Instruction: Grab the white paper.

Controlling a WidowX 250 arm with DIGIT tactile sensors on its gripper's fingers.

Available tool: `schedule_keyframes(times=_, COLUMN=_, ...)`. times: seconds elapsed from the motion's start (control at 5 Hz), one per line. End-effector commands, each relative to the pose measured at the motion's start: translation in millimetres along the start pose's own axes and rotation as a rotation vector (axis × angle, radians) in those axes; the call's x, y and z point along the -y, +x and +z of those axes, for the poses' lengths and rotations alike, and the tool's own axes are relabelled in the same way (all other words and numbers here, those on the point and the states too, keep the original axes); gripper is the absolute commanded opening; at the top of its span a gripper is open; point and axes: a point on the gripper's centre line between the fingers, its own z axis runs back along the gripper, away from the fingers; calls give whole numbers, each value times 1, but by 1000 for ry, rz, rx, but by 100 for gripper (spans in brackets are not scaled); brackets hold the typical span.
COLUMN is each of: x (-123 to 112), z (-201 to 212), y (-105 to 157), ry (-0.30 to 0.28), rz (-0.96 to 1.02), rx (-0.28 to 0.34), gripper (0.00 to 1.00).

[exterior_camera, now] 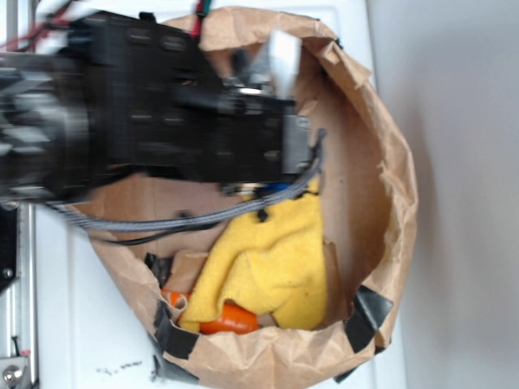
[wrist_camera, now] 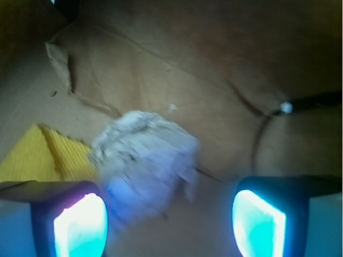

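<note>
Filling the exterior view, big brown paper bag (exterior_camera: 381,186) with black tape, blurred black arm (exterior_camera: 146,105) hiding much of its inside, yellow cloth (exterior_camera: 272,259) partly covered, gripper (wrist_camera: 171,219) spread wide and cropped, crumpled white paper (wrist_camera: 144,160) between fingers (wrist_camera: 80,222), nearer the left one, orange object (exterior_camera: 229,321) mostly buried

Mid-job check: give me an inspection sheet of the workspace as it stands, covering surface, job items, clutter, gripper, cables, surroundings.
Surface: brown paper bag with black tape, on a white top.
Job's things: white paper, crumpled ball on the bag floor, between the open fingers but nearer the left one; hidden in the exterior view.
Clutter: yellow cloth; orange item partly under it.
Gripper: gripper open, not yet closed on anything.
Cables: grey braided cable trailing into the bag.
Surroundings: grey wall.
</note>
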Motion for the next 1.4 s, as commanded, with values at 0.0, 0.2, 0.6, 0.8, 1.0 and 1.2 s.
schedule_keyframes(times=0.0, x=-7, z=13, y=15, ry=-39, rz=11, rx=33, gripper=100)
schedule_keyframes(times=0.2, x=-7, z=13, y=15, ry=-39, rz=11, rx=33, gripper=100)
schedule_keyframes(times=0.6, x=-2, z=4, y=19, ry=-63, rz=19, rx=1, gripper=100)
schedule_keyframes(times=0.8, x=11, z=-15, y=20, ry=-84, rz=72, rx=-35, gripper=100)
schedule_keyframes(times=1.0, x=27, z=-28, y=21, ry=-66, rz=127, rx=-34, gripper=100)
schedule_keyframes(times=1.2, x=38, z=-34, y=17, ry=-17, rz=135, rx=17, gripper=100)
